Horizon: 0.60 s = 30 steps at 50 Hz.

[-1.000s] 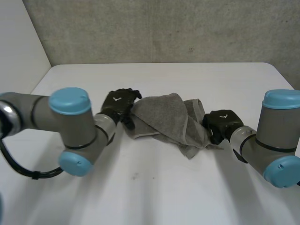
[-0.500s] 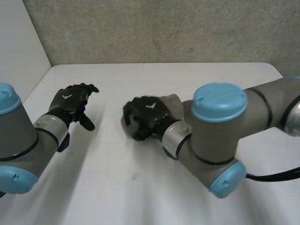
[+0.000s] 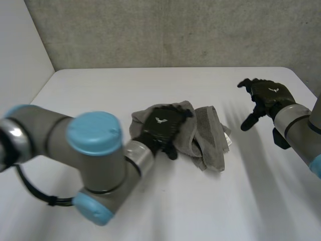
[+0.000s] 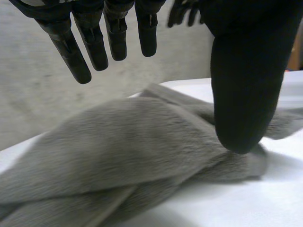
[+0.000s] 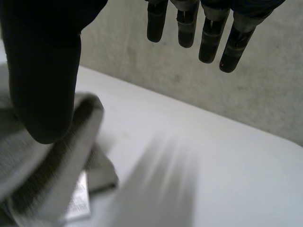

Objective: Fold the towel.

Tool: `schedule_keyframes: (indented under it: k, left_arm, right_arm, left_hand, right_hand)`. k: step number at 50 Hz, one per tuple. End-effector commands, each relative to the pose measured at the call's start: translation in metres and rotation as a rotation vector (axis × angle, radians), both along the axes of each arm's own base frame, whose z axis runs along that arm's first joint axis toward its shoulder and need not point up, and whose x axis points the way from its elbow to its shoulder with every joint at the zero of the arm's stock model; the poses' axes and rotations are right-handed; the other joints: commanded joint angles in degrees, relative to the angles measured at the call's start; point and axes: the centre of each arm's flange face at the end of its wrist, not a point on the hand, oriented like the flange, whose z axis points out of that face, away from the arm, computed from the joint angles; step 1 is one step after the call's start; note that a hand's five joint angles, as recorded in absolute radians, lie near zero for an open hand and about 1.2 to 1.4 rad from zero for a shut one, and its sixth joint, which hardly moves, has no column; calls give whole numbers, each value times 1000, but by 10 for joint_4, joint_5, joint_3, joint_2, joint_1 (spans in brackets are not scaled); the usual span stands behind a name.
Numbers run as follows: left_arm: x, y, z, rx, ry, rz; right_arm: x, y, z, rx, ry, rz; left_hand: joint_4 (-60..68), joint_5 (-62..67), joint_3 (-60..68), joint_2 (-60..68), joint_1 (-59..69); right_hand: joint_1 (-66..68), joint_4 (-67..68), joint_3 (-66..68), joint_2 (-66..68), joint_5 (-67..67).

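A grey towel [image 3: 208, 138] lies bunched in a loose heap near the middle of the white table [image 3: 200, 211], not yet folded, as the robot's left hand [image 3: 160, 128] moves quickly over its left part. That arm's wrist view shows the fingers [image 4: 118, 33] straight and spread above the pile and the thumb [image 4: 244, 94] reaching down to the cloth, gripping nothing, a pose that appears meant to pin or flatten the heap. The right hand [image 3: 268, 95] hangs well apart to the towel's right, fingers [image 5: 208, 38] extended and empty, seemingly held clear so the cloth can be worked. A white label [image 5: 80, 201] shows at the towel's edge by that hand's thumb
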Motion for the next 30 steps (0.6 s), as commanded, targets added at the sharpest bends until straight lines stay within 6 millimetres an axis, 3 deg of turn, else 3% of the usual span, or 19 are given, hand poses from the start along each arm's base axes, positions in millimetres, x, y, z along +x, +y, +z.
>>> schedule_keyframes:
  k: [1,7,8,9,11,12,13,21,22,23,25,26,28,29,30]
  left_arm:
    - [-42,3,-24,-9,13,-111]
    - [-66,-8,-48,-26,9,-161]
    - [-69,-11,-51,-40,-1,-158]
    - [-69,-12,-51,-41,-1,-158]
    - [-73,-16,-53,-81,-25,-152]
    - [-73,-16,-53,-81,-25,-152]
    - [-73,-18,-53,-101,-39,-143]
    - [-55,-30,-46,-145,-127,-6]
    - [-48,-32,-29,-159,-121,42]
    - [-48,-32,-29,-159,-121,43]
    - [-29,-37,4,-179,-100,129]
    - [-29,-37,4,-179,-100,130]
    - [-6,-40,39,-210,-72,189]
    - [-5,-40,39,-210,-72,189]
    - [7,-39,58,-228,-52,212]
  right_arm:
    - [-14,-13,-15,28,32,-31]
    - [-19,-18,-23,49,38,-40]
    - [-18,-18,-26,56,39,-37]
    - [-18,-18,-26,56,39,-37]
    - [-16,-17,-29,65,43,-32]
    - [-16,-17,-29,65,43,-32]
    - [-16,-17,-30,64,50,-30]
    - [-15,-18,-28,38,107,-9]
    - [-14,-18,-28,37,110,-7]
    - [-14,-18,-28,36,112,-6]
    - [-14,-18,-28,35,110,-5]
    - [-14,-18,-28,35,110,-5]
    - [-12,-18,-28,37,103,-3]
    - [-12,-18,-28,37,103,-3]
    - [-10,-18,-27,37,98,5]
  left_hand:
    - [48,48,48,47,46]
    - [155,155,155,154,153]
    - [255,255,255,255,254]
    - [256,256,256,256,255]
    - [489,489,489,489,487]
    - [490,490,490,490,488]
    - [593,593,593,593,592]
    - [621,621,621,621,619]
    - [621,621,621,621,619]
    - [621,621,621,621,619]
    - [621,621,621,621,619]
    - [621,621,621,621,619]
    - [621,621,621,621,619]
    - [621,621,621,621,619]
    - [621,621,621,621,619]
  right_hand:
    - [-22,-35,-23,-32,-43]
    - [-22,-35,-23,-32,-43]
    - [-22,-35,-23,-32,-43]
    - [-22,-35,-23,-32,-43]
    - [-22,-35,-23,-32,-43]
    - [-22,-35,-23,-32,-43]
    - [-22,-35,-23,-32,-43]
    - [-22,-35,-23,-32,-43]
    - [-22,-35,-23,-32,-43]
    - [-22,-35,-23,-32,-43]
    - [-22,-35,-23,-32,-43]
    - [-22,-35,-23,-32,-43]
    - [-22,-35,-23,-32,-43]
    - [-22,-35,-23,-32,-43]
    - [-22,-35,-23,-32,-43]
